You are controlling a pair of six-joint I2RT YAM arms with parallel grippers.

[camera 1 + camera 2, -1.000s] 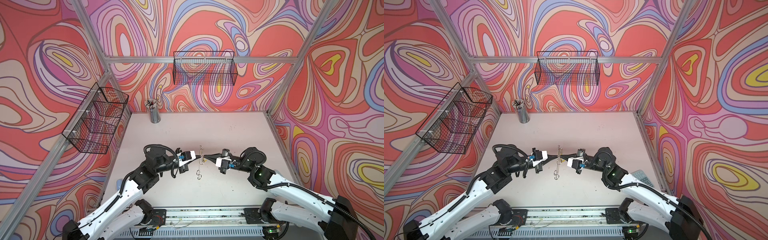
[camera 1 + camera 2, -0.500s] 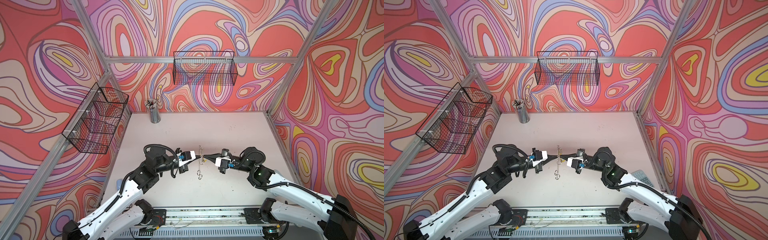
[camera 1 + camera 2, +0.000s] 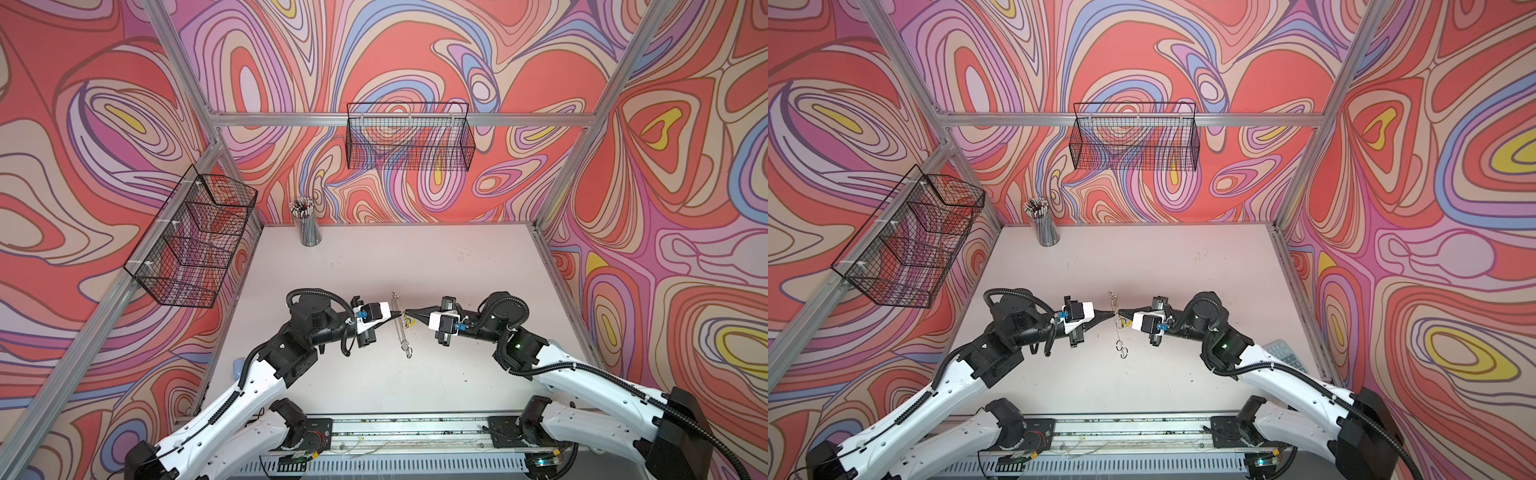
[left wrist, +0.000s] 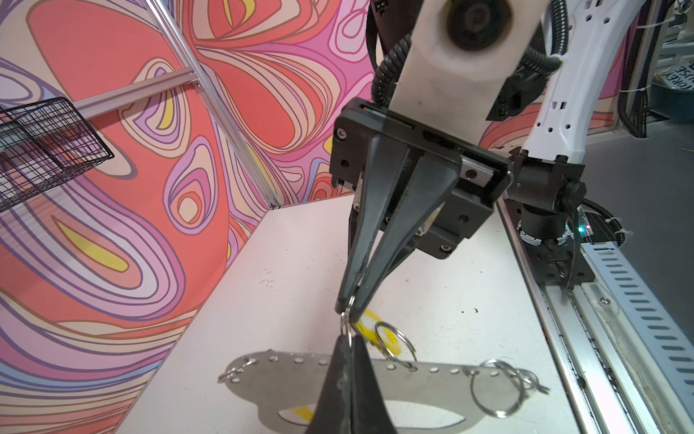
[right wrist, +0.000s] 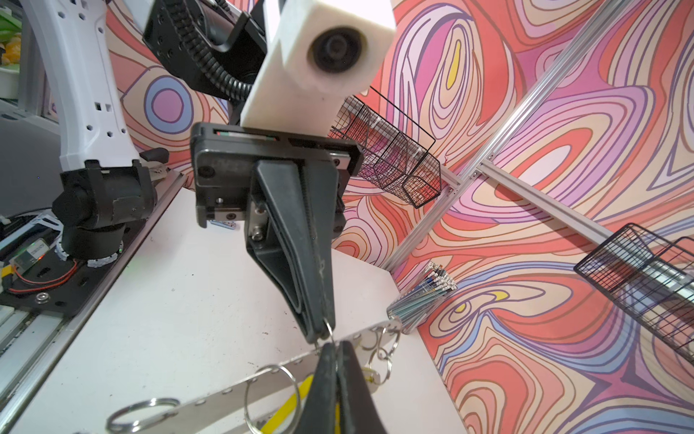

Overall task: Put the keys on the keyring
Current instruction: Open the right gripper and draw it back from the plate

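Swirling red, pink and lilac walls (image 3: 104, 124) on an aluminium frame close in a white table (image 3: 415, 257) marked with small scuffs. One black wire basket (image 3: 409, 137) hangs on the back wall and a second basket (image 3: 193, 241) on the left wall. A cup of pencils (image 3: 306, 226) stands in the table's far left corner.

In both top views the keyring (image 3: 402, 328) is only a thin line at mid-table, edge-on between the arms. The wrist views show its broad grey face, with the oval cut-out and a row of holes along the edge nearest the claws. Its lower edge hangs well clear of the table.

The left claw (image 3: 397, 314) and right claw (image 3: 409, 312) meet tip to tip at that holed edge. Each is pressed together, pinching a small wire ring (image 4: 347, 319). Some larger rings (image 4: 495, 387) hang at the plate's end.

Of the keys (image 5: 285, 409) only a yellow tag shows, on the right claw's side of the plate, just beside its tips.
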